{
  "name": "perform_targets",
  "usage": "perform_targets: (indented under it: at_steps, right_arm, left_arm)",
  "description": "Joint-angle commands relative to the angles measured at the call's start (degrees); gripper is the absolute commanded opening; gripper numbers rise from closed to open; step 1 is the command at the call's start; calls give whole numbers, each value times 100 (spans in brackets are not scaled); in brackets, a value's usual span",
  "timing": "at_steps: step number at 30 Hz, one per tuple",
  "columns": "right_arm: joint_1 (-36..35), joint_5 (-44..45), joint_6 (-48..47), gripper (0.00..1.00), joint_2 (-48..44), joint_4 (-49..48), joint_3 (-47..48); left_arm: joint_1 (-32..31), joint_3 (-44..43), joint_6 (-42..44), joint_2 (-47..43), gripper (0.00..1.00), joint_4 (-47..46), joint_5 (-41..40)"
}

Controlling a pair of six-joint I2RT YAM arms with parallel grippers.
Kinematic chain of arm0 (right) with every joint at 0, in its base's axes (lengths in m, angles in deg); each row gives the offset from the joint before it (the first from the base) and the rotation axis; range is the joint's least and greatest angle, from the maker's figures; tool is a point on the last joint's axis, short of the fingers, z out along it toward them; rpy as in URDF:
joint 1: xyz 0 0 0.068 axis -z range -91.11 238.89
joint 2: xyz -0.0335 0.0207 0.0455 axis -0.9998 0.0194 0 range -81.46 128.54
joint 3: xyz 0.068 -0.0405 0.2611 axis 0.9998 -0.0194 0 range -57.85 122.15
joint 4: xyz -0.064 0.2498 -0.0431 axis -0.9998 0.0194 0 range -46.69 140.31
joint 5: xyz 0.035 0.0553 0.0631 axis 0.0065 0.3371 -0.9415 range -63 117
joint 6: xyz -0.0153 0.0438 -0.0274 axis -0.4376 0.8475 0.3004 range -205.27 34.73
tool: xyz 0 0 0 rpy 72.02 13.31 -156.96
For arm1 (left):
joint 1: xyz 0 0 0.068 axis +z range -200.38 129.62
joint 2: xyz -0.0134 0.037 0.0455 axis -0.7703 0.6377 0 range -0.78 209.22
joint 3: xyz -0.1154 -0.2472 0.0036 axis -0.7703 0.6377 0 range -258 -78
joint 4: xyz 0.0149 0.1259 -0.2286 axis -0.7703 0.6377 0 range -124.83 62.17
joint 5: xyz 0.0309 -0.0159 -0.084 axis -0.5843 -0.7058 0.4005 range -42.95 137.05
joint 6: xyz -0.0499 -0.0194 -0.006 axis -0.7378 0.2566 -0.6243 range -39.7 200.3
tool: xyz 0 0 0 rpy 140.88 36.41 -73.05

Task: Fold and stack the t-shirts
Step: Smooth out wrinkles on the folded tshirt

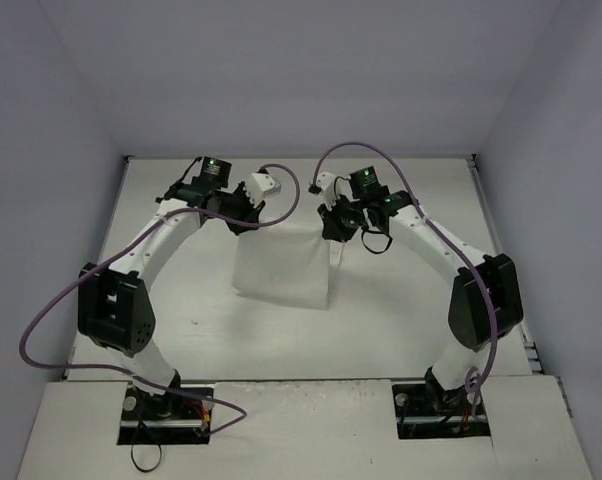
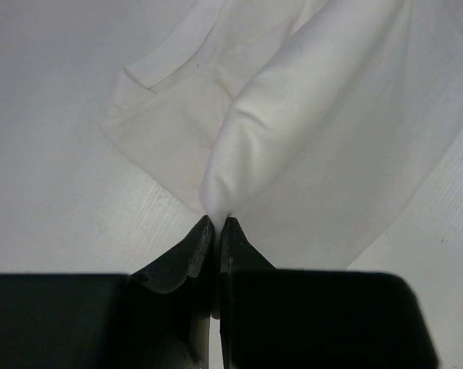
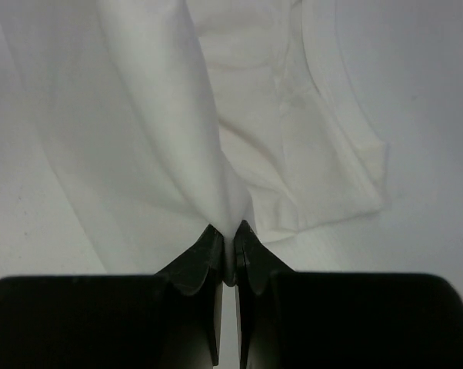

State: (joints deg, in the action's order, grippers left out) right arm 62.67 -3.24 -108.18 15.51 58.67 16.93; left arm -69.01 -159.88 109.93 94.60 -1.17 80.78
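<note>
White cloth fills the middle of the top view: the t-shirt (image 1: 281,268) hangs over the pale table (image 1: 411,310) as a fairly narrow upright panel, its sides apparently already turned in, though the layers are hard to tell apart from above. No red print shows in any view, so the printed side is probably facing down or folded inside. At the upper left corner of that panel the left gripper (image 1: 243,215) is holding the cloth up, and at the upper right corner the right gripper (image 1: 336,225) is too. Each wrist view shows the fingers pressed nearly together with a raised ridge of fabric pinched between the tips, at the lower centre of the frame, and a stitched edge just beyond. Judging from this, the lengthwise folding looks done and the crosswise fold is only starting: both far corners are held, and the cloth between them is lifted well off the table. Carrying that edge over to the near edge, smoothing it and setting it on a stack remain. No second shirt or stack is visible.
</note>
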Motion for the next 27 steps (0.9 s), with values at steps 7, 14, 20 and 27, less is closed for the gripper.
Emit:
perform_targets:
  at_steps: [7, 14, 20, 27]
  right_arm:
    - [338, 174, -89, 0, 815, 281, 1073]
    - [925, 144, -20, 0, 1557, 198, 1364]
    - [1312, 185, 217, 0, 1844, 177, 1787]
    - [1325, 958, 641, 8, 2109, 137, 2259]
  left_arm:
    - [60, -1143, -58, 1322, 1, -330, 255]
    - [53, -1436, -910, 1730, 3, -1887, -277]
    - [17, -1533, -1602, 1923, 7, -2875, -657]
    - [-117, -1711, -2040, 2175, 72, -3167, -1831]
